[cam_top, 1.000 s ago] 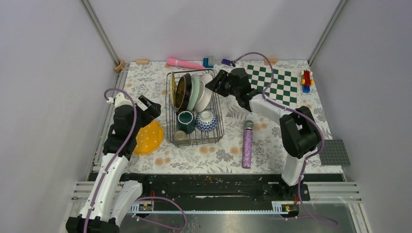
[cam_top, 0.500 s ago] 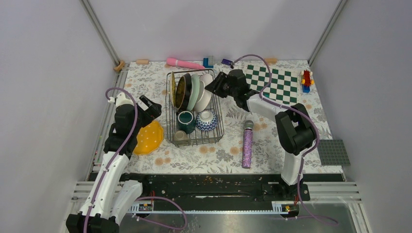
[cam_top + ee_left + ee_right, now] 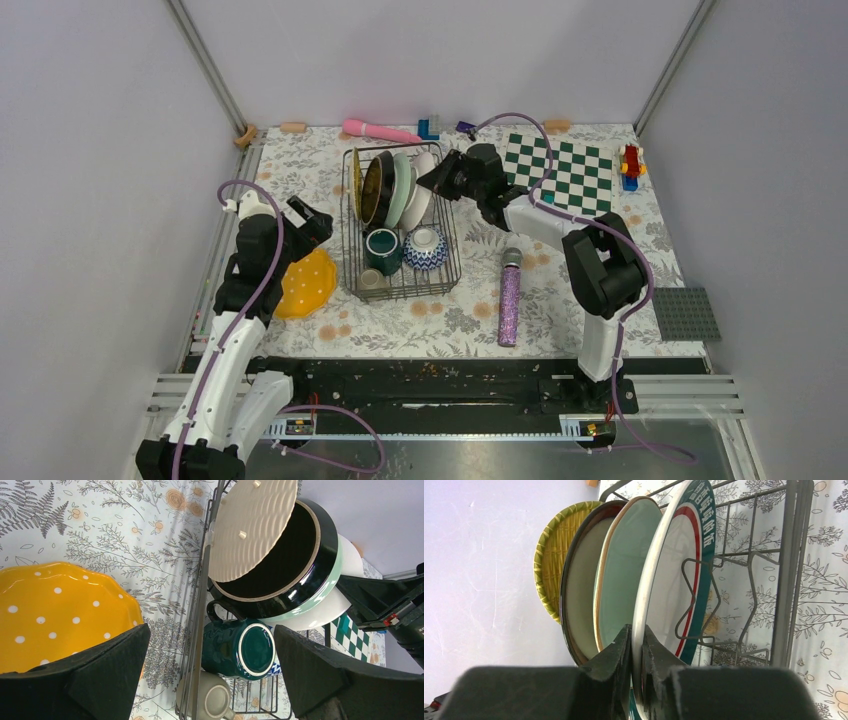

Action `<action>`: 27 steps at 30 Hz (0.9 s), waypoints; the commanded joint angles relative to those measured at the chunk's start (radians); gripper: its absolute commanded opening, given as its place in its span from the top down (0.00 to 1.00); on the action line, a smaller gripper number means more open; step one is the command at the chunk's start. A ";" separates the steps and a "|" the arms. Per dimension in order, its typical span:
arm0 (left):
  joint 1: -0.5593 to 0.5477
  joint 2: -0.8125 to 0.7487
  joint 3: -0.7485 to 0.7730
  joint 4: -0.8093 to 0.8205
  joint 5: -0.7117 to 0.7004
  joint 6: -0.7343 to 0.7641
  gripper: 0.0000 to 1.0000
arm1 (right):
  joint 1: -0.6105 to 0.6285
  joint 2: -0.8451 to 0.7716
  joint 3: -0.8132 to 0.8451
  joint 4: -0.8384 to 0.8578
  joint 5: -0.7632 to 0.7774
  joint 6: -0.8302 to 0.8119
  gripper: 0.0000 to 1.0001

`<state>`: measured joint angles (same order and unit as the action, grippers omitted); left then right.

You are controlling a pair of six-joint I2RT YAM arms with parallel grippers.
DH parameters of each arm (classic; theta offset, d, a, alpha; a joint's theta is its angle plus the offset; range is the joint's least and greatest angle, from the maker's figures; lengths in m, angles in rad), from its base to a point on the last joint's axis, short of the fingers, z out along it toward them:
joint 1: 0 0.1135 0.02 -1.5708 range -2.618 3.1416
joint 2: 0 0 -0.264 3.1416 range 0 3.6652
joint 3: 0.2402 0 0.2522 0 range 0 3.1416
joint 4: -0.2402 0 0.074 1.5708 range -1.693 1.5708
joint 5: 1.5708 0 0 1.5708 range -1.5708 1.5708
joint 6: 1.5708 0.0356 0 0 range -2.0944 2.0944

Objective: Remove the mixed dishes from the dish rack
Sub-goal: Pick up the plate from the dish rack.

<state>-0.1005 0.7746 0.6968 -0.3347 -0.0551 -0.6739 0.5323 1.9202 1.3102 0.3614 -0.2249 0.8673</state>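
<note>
The grey wire dish rack (image 3: 447,272) holds upright plates: yellow-green (image 3: 551,565), dark-rimmed (image 3: 579,590), pale green (image 3: 624,570), and white with a green-red rim (image 3: 669,580). My right gripper (image 3: 638,630) is shut on the white plate's edge, at the rack's back right (image 3: 432,178). The teal mug (image 3: 240,650), grey cup (image 3: 210,700) and patterned bowl (image 3: 426,248) sit in the rack's front half. My left gripper (image 3: 211,630) is open and empty, left of the rack, above a yellow dotted plate (image 3: 300,285) lying on the table.
A glittery purple cylinder (image 3: 510,300) lies right of the rack. The green-white chessboard (image 3: 565,172) is at the back right, with a red toy (image 3: 631,163) beside it. A pink object (image 3: 378,129) and blue brick (image 3: 428,127) lie behind the rack. A grey baseplate (image 3: 686,313) sits far right.
My right gripper has shifted a little left, onto the white plate's edge. The left arm has barely moved.
</note>
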 commanded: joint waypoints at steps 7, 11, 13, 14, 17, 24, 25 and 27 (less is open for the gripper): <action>0.004 -0.019 0.003 0.037 0.002 -0.013 0.01 | 0.011 -0.071 -0.007 0.137 0.010 0.045 0.99; 0.004 -0.028 0.008 0.024 -0.007 -0.015 0.01 | 0.010 -0.091 -0.016 0.187 0.003 0.053 1.00; 0.004 -0.034 0.015 0.018 -0.012 -0.014 0.01 | 0.011 -0.104 -0.028 0.227 0.000 0.055 1.00; 0.004 -0.037 0.020 0.016 -0.012 -0.013 0.01 | 0.010 -0.111 -0.034 0.240 0.003 0.056 1.00; 0.004 -0.049 0.026 0.014 -0.008 -0.009 0.01 | 0.011 -0.132 -0.047 0.273 0.014 0.053 1.00; 0.004 -0.075 0.018 0.008 -0.017 -0.009 0.01 | 0.011 -0.180 -0.049 0.255 0.023 0.014 1.00; 0.005 -0.076 0.018 0.007 -0.017 -0.009 0.01 | 0.011 -0.188 -0.051 0.243 0.030 0.002 1.00; 0.004 -0.078 0.018 0.006 -0.020 -0.010 0.01 | 0.011 -0.209 -0.064 0.223 0.043 -0.020 1.00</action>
<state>-0.1005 0.7105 0.6968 -0.3504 -0.0582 -0.6823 0.5373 1.8103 1.2469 0.4988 -0.1997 0.8787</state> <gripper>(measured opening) 0.989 0.148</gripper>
